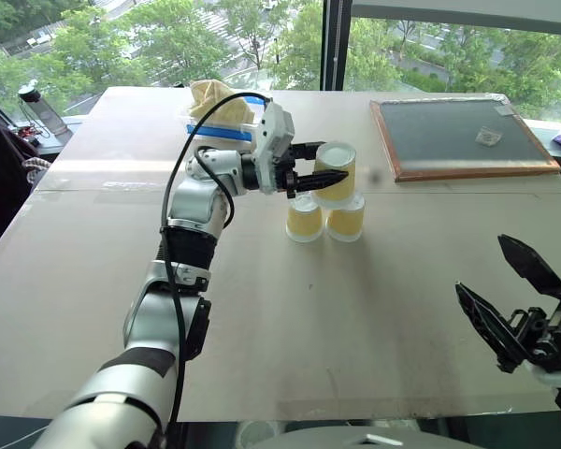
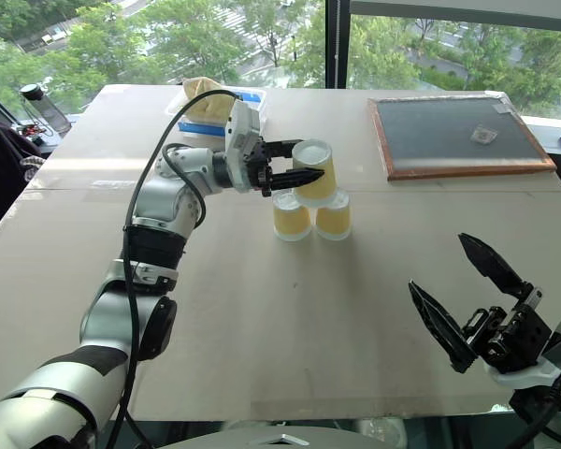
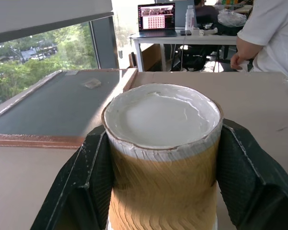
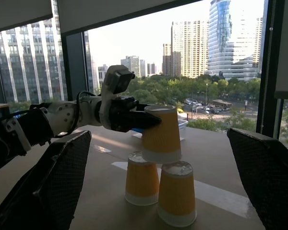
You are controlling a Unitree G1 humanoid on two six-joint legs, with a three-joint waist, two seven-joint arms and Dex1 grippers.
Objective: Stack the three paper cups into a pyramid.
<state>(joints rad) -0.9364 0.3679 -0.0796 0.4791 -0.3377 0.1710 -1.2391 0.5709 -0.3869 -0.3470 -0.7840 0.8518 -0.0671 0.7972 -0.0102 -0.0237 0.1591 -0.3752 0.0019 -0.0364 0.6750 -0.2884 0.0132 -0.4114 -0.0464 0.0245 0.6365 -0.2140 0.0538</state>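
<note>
The left gripper's (image 1: 323, 174) two black fingers (image 3: 79, 184) pinch the third paper cup (image 1: 337, 172) by its mustard-yellow sides, one finger on each side, the gripper pointing level. The cup is upside down, white base up, tilted slightly. Directly below those fingers, two more inverted paper cups stand side by side on the tan table (image 1: 355, 318): the left base cup (image 1: 305, 220) and the right base cup (image 1: 346, 219), touching or nearly so. The right wrist view shows the held cup's rim (image 4: 161, 155) at the tops of the two base cups; actual contact cannot be confirmed. The right gripper (image 2: 475, 299) sits well apart, its fingers spread wide with nothing between them. Beyond the held cup lies a wood-framed dark board (image 1: 458, 137).
</note>
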